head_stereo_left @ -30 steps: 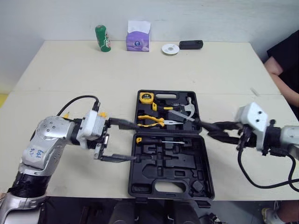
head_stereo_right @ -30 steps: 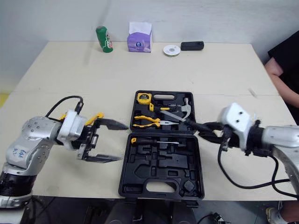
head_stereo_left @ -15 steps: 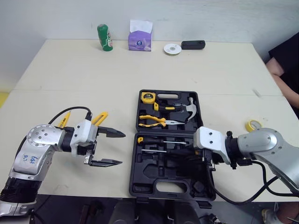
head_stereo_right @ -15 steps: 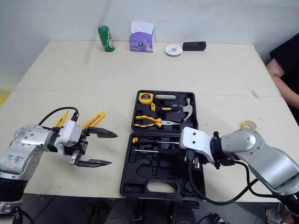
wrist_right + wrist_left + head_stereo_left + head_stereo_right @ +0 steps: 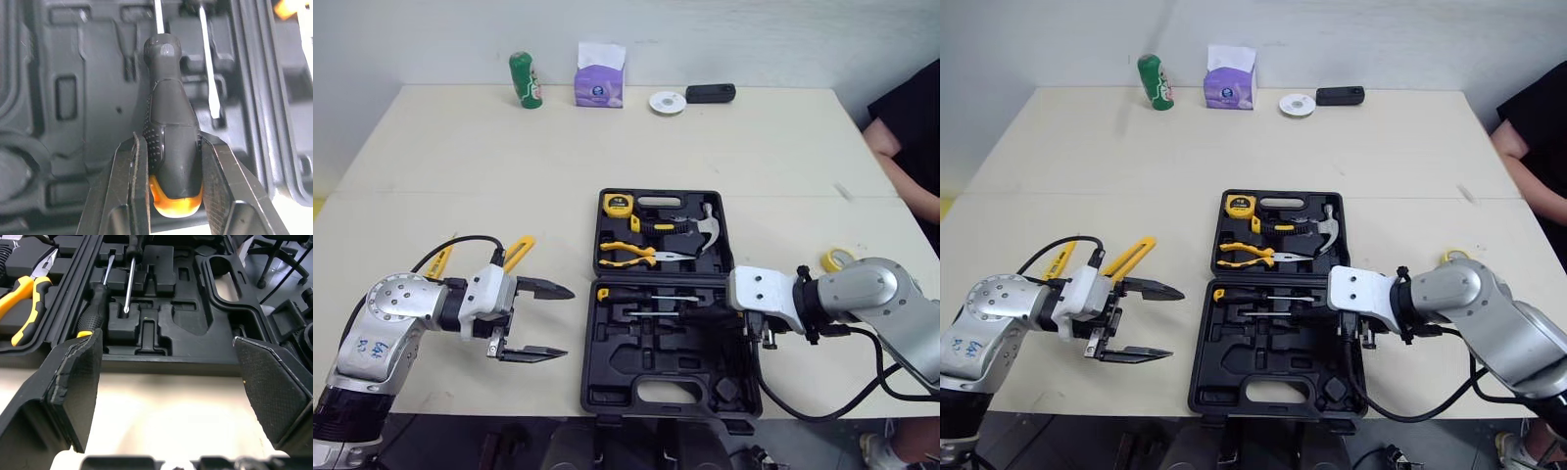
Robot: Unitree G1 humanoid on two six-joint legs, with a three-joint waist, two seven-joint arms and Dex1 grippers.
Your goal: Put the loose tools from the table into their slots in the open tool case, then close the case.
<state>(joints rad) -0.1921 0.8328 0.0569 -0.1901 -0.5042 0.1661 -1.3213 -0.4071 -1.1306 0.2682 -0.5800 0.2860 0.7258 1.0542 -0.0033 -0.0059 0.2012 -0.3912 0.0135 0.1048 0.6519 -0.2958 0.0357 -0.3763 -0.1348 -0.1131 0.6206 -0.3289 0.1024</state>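
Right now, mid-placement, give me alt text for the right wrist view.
The right gripper clamps the black, orange-capped handle of a screwdriver, its shaft pointing away over the black moulded tray of the tool case. The thin shaft of a second screwdriver lies alongside in the tray.

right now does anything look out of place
A yellow tool beside the left gripper and a yellow ring right of the tool case lie loose on the table; the right gripper holds a screwdriver.

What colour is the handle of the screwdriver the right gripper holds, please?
The screwdriver handle is black with an orange end; best in right wrist view.
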